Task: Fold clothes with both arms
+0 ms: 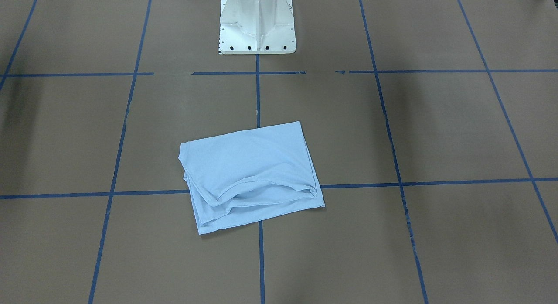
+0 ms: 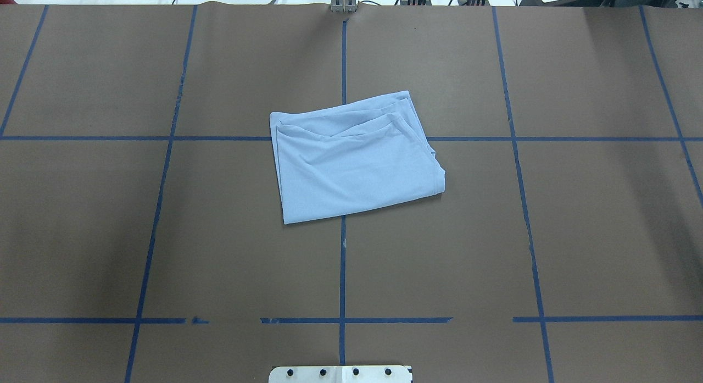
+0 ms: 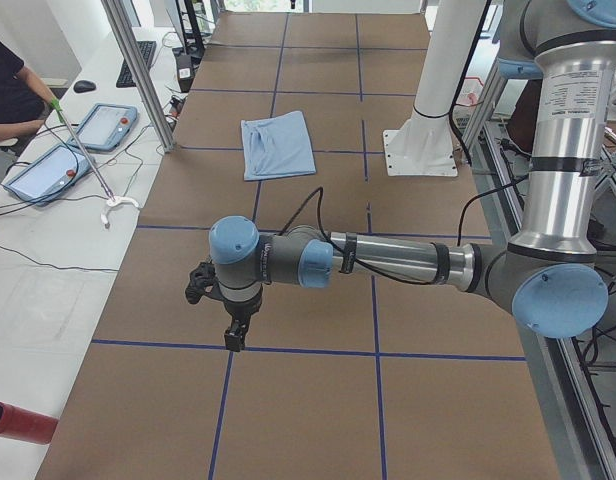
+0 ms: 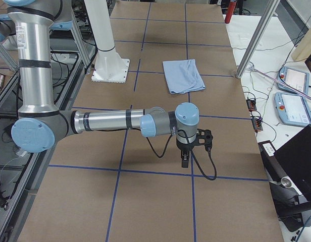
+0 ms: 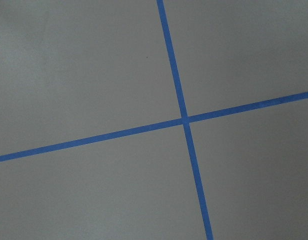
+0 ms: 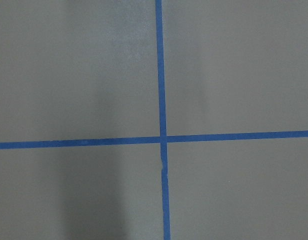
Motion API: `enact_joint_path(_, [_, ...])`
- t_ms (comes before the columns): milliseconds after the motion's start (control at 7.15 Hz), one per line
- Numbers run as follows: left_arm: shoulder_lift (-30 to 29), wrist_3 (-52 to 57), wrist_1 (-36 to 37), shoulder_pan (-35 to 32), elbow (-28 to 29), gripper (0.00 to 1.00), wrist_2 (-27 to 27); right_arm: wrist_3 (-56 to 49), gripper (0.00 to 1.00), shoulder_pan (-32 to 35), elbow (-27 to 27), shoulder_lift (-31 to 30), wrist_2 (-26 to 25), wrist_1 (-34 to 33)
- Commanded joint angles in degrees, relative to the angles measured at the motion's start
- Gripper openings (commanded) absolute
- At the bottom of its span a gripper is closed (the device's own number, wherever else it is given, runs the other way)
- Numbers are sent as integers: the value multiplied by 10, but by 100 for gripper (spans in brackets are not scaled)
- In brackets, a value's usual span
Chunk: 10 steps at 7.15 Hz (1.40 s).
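The pale light-blue T-shirt [image 2: 351,157] lies folded into a rough rectangle at the middle of the brown table; it also shows in the front-facing view [image 1: 250,175], the left side view [image 3: 278,143] and the right side view [image 4: 183,75]. Its print and label are hidden. My left gripper [image 3: 234,338] hangs over the table far from the shirt, toward the table's left end. My right gripper [image 4: 185,161] hangs over the table toward the right end. Both show only in the side views, so I cannot tell whether they are open or shut.
The white pedestal base [image 1: 257,25] stands on the near side of the shirt. Blue tape lines [image 2: 342,262] grid the table. Tablets [image 3: 106,125] and a person [image 3: 8,90] are beside the table; a red cylinder [image 3: 18,420] lies at its edge. Metal posts [image 4: 256,35] stand at the far side.
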Motion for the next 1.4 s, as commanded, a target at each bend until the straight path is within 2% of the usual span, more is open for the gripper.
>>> enact_joint_path(0, [1, 17, 2, 0, 0, 100, 0, -14, 100, -3, -13, -2, 13, -6])
enact_joint_path(420, [1, 18, 2, 0, -1, 100, 0, -175, 100, 13, -24, -16, 39, -34])
enact_joint_path(1259, [1, 18, 2, 0, 1, 100, 0, -173, 100, 23, -24, -17, 51, -34])
